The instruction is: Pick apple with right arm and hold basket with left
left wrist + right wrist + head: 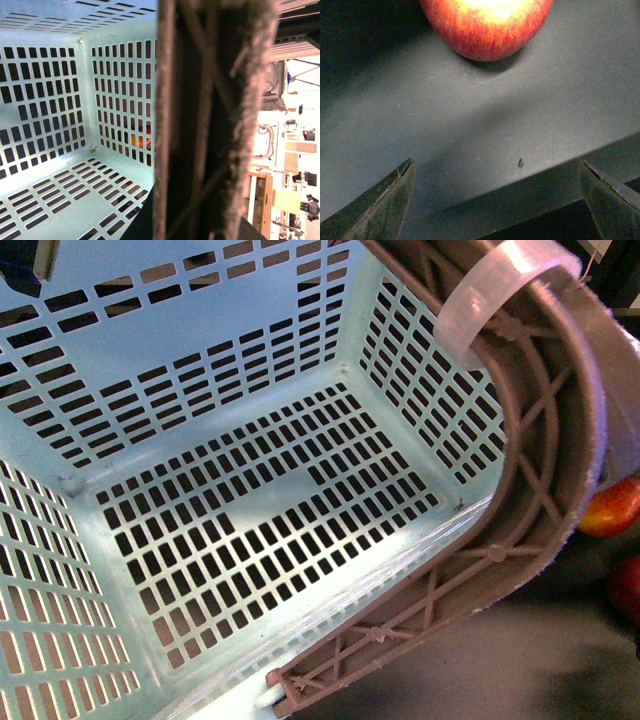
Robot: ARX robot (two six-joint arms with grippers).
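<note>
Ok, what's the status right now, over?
Right end effector open, empty. Red fruit, likely the apple, ahead, nothing between them. Left end effector hidden behind basket handle. Basket empty.

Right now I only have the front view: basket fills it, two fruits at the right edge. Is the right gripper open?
Observer: Yes, right gripper open, nothing between its fingers.
Operator: Anything ahead of it?
Observer: A red fruit with a yellowish patch on the dark surface, clear of the fingers; which of your two is unclear.
Operator: Left wrist view?
Observer: The handle of the basket crosses close to the camera; no gripper shows.
</note>
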